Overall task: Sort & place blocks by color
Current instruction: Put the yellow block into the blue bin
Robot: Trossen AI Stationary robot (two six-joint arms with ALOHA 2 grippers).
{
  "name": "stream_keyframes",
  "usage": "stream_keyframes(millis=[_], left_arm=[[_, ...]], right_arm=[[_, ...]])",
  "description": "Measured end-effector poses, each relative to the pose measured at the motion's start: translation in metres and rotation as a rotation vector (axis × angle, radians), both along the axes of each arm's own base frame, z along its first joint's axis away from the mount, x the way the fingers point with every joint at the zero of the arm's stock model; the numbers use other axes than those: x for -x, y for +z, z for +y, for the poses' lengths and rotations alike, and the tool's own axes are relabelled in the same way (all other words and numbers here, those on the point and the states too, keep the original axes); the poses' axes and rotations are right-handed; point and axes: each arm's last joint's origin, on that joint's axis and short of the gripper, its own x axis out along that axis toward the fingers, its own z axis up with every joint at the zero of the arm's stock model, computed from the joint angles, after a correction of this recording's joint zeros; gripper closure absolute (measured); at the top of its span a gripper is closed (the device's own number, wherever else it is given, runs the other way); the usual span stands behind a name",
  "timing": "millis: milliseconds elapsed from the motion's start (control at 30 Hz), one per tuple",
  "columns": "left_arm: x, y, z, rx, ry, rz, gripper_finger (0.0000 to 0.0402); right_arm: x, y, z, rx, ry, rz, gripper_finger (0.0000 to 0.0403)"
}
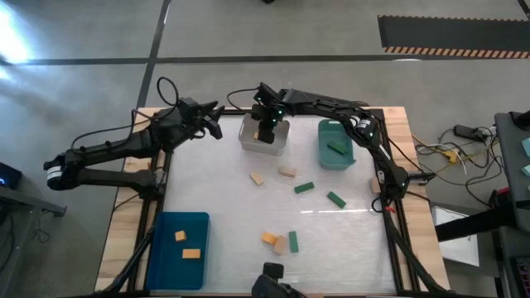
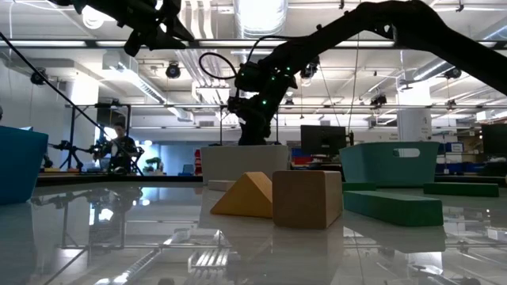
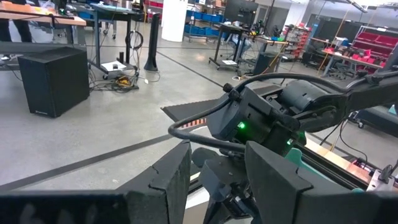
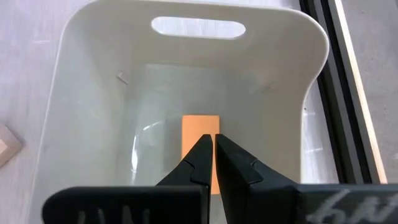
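My right gripper [image 4: 213, 144] hangs over the clear white bin [image 1: 263, 142], pointing down, fingers shut on nothing. An orange block [image 4: 200, 127] lies flat on that bin's floor below the fingertips. My left gripper [image 1: 214, 124] hovers open and empty at the table's far left, facing the right arm. Loose on the table lie tan blocks [image 1: 257, 177] [image 1: 287, 172], green bars [image 1: 304, 188] [image 1: 335, 199], and a near cluster of an orange [image 1: 269, 238], a tan [image 1: 280, 245] and a green block [image 1: 293, 242]. Two orange blocks [image 1: 186, 245] lie in the blue bin, and one green block [image 1: 337, 147] lies in the green bin.
The green bin [image 1: 323, 157] stands right of the white one at the far edge; the blue bin [image 1: 166, 269] sits at the near left corner. The table's middle between the blocks is bare. Cables run along the right arm. A person shows far off in the room [image 2: 119, 146].
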Motion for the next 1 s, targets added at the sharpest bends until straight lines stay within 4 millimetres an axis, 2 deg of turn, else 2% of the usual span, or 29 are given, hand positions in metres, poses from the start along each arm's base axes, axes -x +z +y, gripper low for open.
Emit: stream_keyframes(millis=[167, 333, 567, 700, 867, 1000], left_arm=[[0.0, 0.0, 0.0, 0.0, 0.0, 0.0, 0.0265], [0.0, 0.0, 0.0, 0.0, 0.0, 0.0, 0.0265], [0.0, 0.0, 0.0, -0.001, 0.0, 0.0, 0.0265], [0.001, 0.003, 0.0, -0.027, 0.015, 0.016, 0.0265], [0.001, 0.004, 0.0, -0.073, 0.014, 0.066, 0.0265], [0.001, 0.003, 0.0, -0.082, 0.016, 0.076, 0.0265]], right_arm=[[0.001, 0.005, 0.001, -0.028, -0.014, -0.017, 0.0394], [0.004, 0.012, 0.003, -0.094, -0.103, -0.016, 0.0394], [0.014, 0.039, 0.011, -0.324, -0.335, -0.056, 0.0394], [0.012, 0.034, 0.013, -0.418, -0.47, -0.034, 0.0394], [0.006, 0.014, 0.012, -0.439, -0.504, 0.0, 0.0394], [0.006, 0.011, 0.007, -0.449, -0.53, -0.006, 0.0376]])
